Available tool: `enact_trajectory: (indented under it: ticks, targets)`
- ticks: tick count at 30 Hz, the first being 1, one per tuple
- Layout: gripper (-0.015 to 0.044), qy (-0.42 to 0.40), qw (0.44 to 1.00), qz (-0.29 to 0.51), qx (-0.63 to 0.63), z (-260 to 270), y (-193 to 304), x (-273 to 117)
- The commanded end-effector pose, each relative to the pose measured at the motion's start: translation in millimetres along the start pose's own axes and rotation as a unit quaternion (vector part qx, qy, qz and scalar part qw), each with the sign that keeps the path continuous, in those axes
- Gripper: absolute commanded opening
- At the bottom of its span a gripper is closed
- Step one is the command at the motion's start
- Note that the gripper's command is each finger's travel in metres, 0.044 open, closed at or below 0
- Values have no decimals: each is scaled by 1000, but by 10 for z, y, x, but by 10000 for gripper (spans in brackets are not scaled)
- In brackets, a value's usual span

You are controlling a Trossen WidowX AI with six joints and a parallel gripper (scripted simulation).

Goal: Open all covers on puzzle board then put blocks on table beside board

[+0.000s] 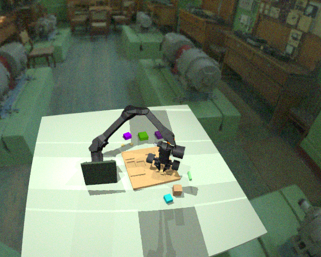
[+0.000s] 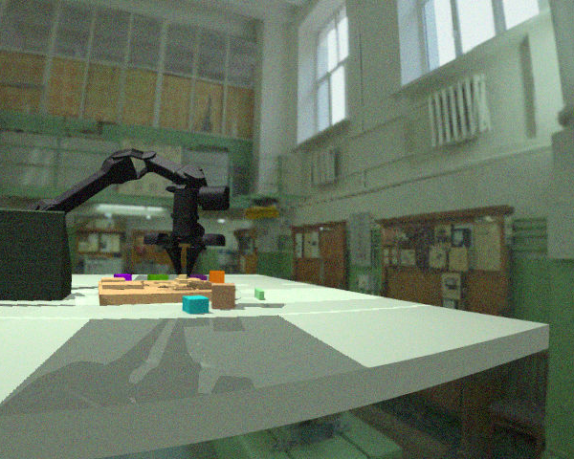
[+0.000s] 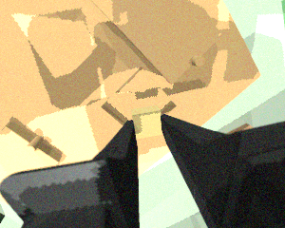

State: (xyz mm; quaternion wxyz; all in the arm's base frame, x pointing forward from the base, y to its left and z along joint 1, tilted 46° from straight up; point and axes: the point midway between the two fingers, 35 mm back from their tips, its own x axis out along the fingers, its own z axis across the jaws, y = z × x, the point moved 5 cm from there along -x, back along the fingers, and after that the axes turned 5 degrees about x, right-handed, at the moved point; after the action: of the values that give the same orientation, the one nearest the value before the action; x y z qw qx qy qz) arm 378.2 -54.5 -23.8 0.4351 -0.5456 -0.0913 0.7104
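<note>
The tan puzzle board lies flat, with raised rails and covers. My gripper is shut on a small pale yellow block, low over the board's right part, near a V-shaped rail. Its fingers and shadows hide part of the board, and I cannot tell how each cover stands. A violet block, a green block, a dark purple block and an orange block rest behind the board. Two tiny yellowish pieces lie behind its left part.
A cyan block and a tan cube stand in front of the board. A light green bar lies to its right. A dark upright box stands left of the board, by the arm's base.
</note>
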Motion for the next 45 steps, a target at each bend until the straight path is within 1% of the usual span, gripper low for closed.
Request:
enact_trajectory:
  ticks: [1, 24, 45]
  targets:
    - [80, 0, 1000, 3, -2, 2, 0, -62]
    - [80, 0, 1000, 3, -2, -1, 7, -562]
    - [80, 5, 1000, 10, 0, -136, 791, -623]
